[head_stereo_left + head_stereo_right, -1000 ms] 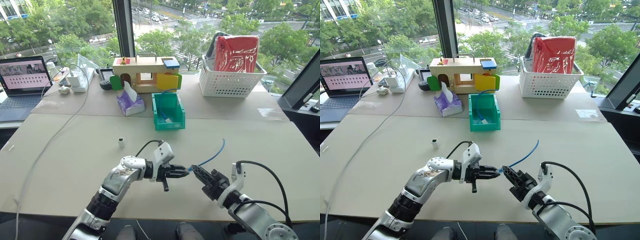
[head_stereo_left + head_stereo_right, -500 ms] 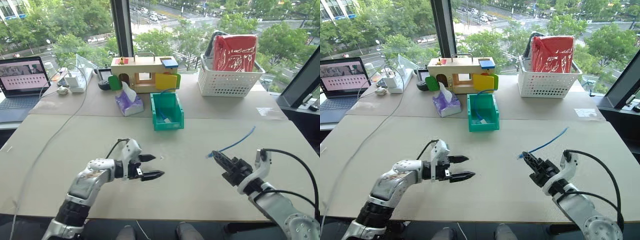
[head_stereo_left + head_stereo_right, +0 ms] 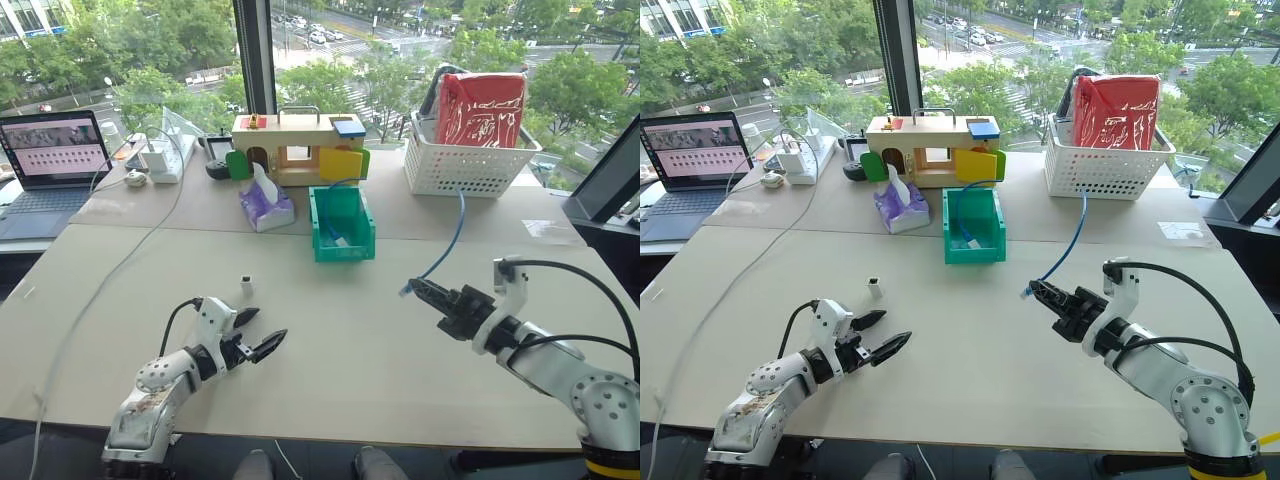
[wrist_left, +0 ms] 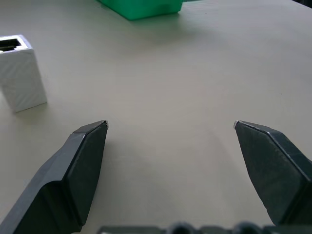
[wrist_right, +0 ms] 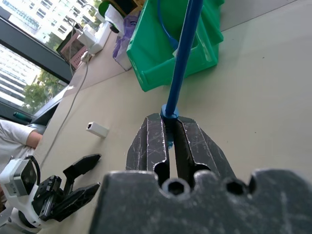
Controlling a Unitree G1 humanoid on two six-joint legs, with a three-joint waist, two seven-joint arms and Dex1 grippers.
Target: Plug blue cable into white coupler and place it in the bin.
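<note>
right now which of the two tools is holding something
The right tool, shut on the blue cable. The left tool stands open and bare, near the white coupler.

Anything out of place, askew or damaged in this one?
Nothing stands out. The white coupler stands upright on the table, the bin sits square, and the blue cable rises from the shut right gripper.

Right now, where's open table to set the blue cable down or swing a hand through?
The front table is bare between the left hand and the right hand, which grips the blue cable. The white coupler stands just beyond the left hand. It is crowded at the back: bin, tissue pack, wooden toy house, white basket.
</note>
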